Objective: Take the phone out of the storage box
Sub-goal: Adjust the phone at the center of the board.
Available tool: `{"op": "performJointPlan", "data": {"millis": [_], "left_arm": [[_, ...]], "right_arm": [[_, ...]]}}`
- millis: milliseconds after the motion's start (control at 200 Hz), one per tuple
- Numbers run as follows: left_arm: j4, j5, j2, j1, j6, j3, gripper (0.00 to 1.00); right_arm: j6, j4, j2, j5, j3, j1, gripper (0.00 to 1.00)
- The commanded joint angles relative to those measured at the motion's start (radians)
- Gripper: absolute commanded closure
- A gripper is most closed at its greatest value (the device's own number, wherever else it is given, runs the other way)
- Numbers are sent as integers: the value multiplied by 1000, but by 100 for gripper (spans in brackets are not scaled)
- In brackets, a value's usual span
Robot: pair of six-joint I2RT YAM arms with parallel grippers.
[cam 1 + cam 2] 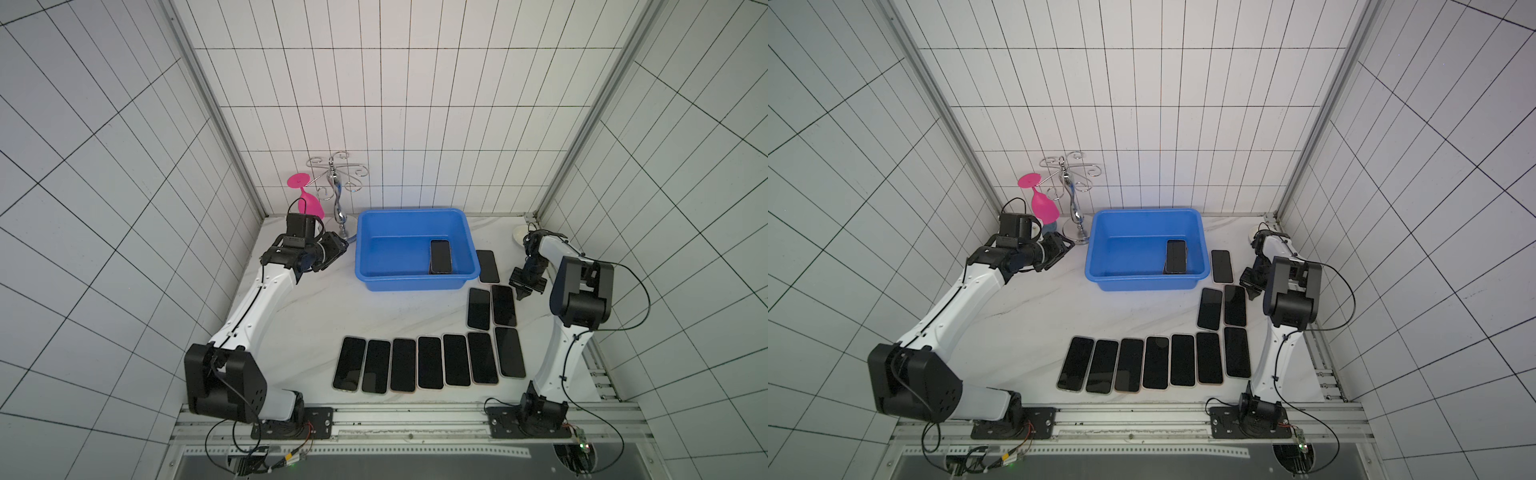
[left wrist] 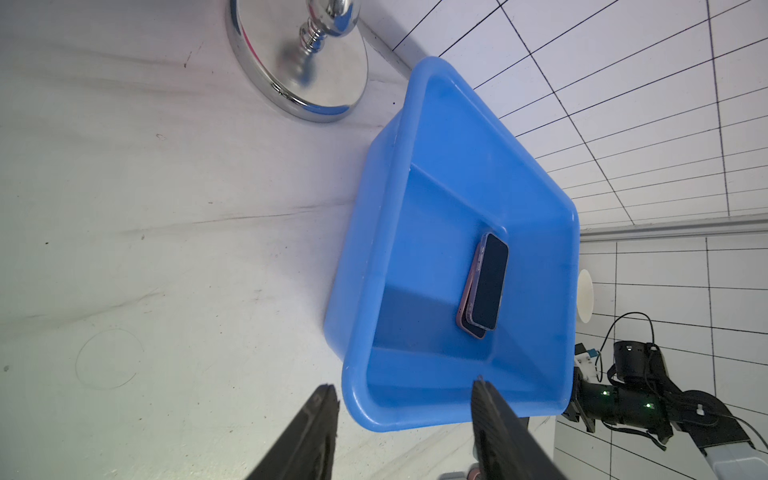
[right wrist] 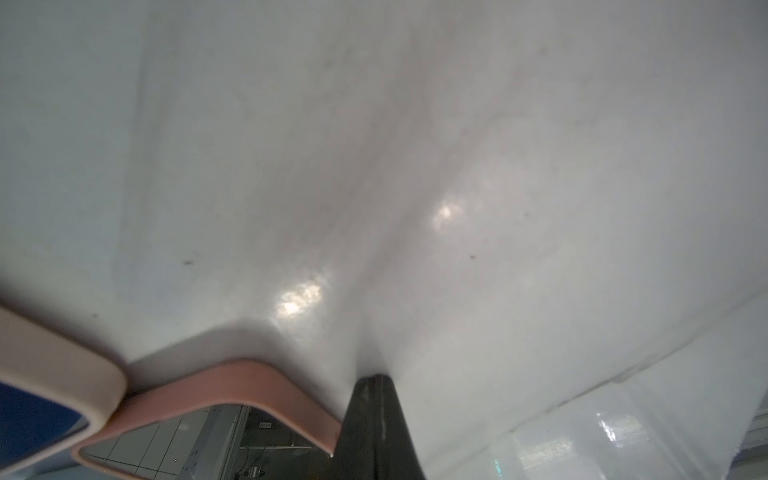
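Phone (image 1: 440, 256) inside blue storage box (image 1: 411, 281)

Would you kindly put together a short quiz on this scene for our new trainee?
1. True or false: the right hand is shut and holds nothing.
2. How many phones lie on the table, outside the storage box? A) seven B) ten C) twelve
3. Fill in: in the left wrist view, the top phone in the storage box rests on ___.

Key: 1 true; 2 B; 3 another phone.
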Motion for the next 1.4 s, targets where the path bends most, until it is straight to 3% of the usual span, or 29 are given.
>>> {"op": "performJointPlan", "data": {"millis": [0, 345, 550, 660, 730, 825, 920, 995, 1070, 1120, 1279, 1394], "left_arm": [[61, 16, -15, 4, -22, -9, 45], [145, 54, -13, -16, -79, -6, 43], [272, 18, -35, -85, -151, -19, 39], [364, 21, -12, -131, -156, 14, 36], [368, 49, 36, -166, -126, 86, 34], [327, 51, 102, -221, -50, 191, 31], [259, 75, 196, -272, 18, 311, 20], [125, 78, 303, -315, 84, 463, 13], [-55, 53, 407, -350, 133, 632, 12], [-102, 17, 428, -358, 126, 665, 12], [136, -84, 246, -330, 76, 414, 11], [148, -111, 140, -270, 83, 327, 11]], "right_arm": [[-17, 57, 31, -60, -52, 46, 100], [-14, 78, -43, -83, -81, 33, 100], [-56, 33, -72, -151, -21, 31, 96], [-40, 26, -132, -121, -23, 32, 92], [-33, 14, -191, -89, -19, 30, 80], [-37, -5, -269, -78, -7, 30, 53], [-39, -12, -334, -84, 12, 25, 23], [-51, -29, -369, -133, 53, 26, 8], [-59, -13, -417, -175, 103, 49, 0], [-69, 9, -440, -186, 146, 90, 1], [-89, -101, -313, -240, 440, 260, 1], [-71, -130, -180, -214, 606, 379, 1]]}}
